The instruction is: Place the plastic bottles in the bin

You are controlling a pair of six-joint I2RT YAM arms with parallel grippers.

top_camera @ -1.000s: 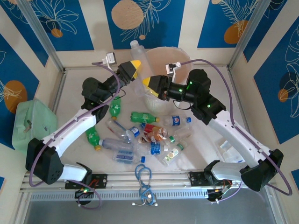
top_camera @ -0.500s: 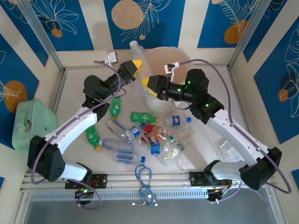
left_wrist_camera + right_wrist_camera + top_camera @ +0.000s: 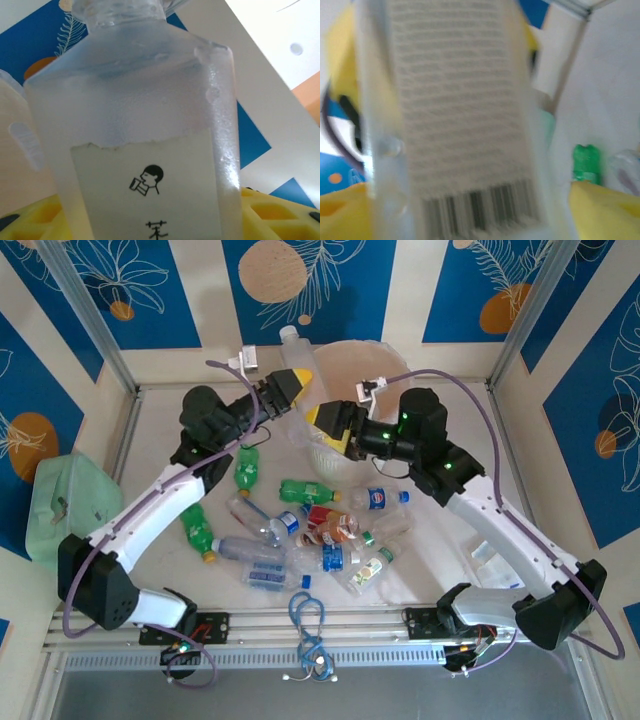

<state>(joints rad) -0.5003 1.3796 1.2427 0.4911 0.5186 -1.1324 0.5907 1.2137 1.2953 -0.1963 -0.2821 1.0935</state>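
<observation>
Bottle from above: one frosted bottle (image 3: 291, 343) is up in the air. Its neck points to the back wall. It is just beside the left edge of the bin (image 3: 352, 344).
Bin from above: round and pale pink-beige, with a thin white bag inside. It stands at the back of the table (image 3: 440, 550).
Left gripper from above: the left gripper (image 3: 298, 383) has yellow tips and sits on the middle of the frosted bottle.
Right gripper from above: the right gripper (image 3: 322, 420) is just below that, by the bottle's bottom end, in front of the bin.
Other bottles from above: the other bottles (image 3: 330, 528) lie in a heap in the middle of the table. Some are green, some are clear with blue labels, and some have red labels.
Bottle in left wrist view: very close and standing up. It has cloudy, frosty sides and a clear neck on top. Its pale label has a little black drawing of a face drinking from a cup.
Grip in left wrist view: the yellow fingers (image 3: 272, 210) sit against both sides, so the left gripper is pinching the frosted bottle.
Bottle in right wrist view: blurry. The label has rows of tiny grey print and a black bar code at the bottom.
Grip in right wrist view: one of the yellow fingers (image 3: 600, 205) stands on each side of the bottle. It is too blurry to tell if they squeeze it or hang loose.
Behind in right wrist view: a green bottle (image 3: 584, 162) shows past the frosted one.
</observation>
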